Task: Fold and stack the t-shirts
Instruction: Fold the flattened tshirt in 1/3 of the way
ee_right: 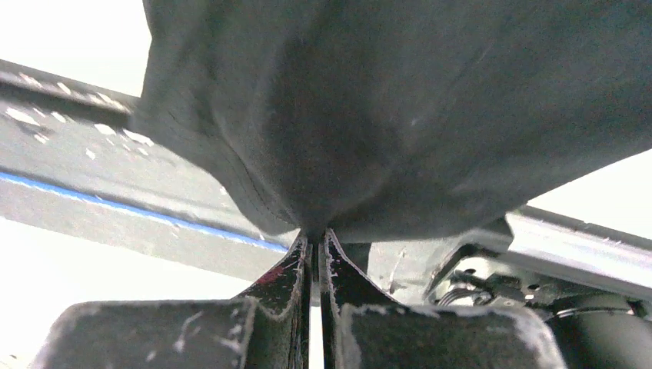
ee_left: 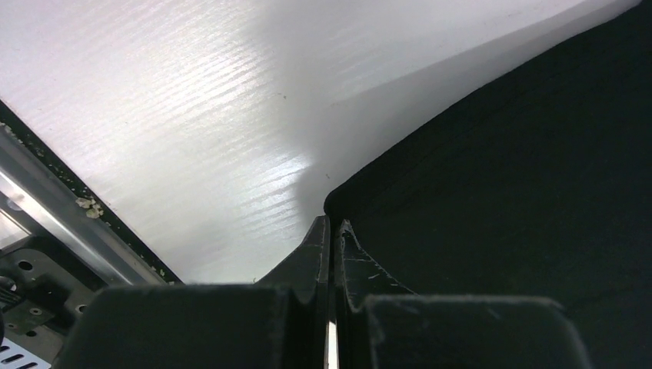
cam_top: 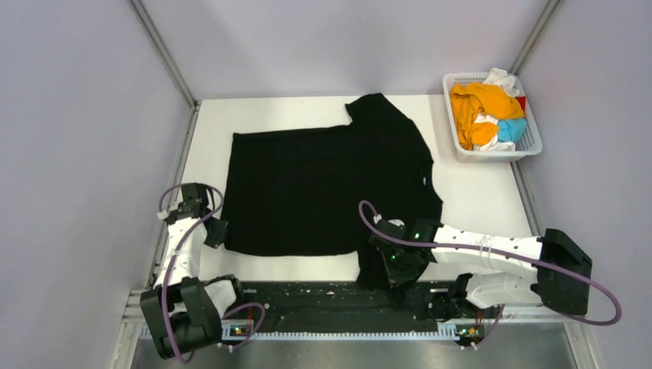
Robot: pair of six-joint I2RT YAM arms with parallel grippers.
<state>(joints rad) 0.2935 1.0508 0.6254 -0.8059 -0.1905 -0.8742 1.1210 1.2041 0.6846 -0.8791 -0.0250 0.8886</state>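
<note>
Soft, matte black t-shirt [cam_top: 323, 184] spreads flat on smooth white table [cam_top: 477, 196]; left gripper [ee_left: 330, 224] pinches its hem corner, right gripper [ee_right: 315, 237] clamps bunched sleeve.

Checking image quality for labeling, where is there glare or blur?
Left wrist: glare on the white table, black t-shirt dark and low-contrast. Right wrist: the shirt fills the frame, soft, with blown-out white corners. Top view: evenly lit, sharp.

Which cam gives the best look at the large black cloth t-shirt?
Top external: the large black cloth t-shirt lies spread on the white table, nearly whole outline visible. Left wrist shows only its hem corner pinched in the left end effector; right wrist only a bunched fold clamped in the right end effector.
</note>
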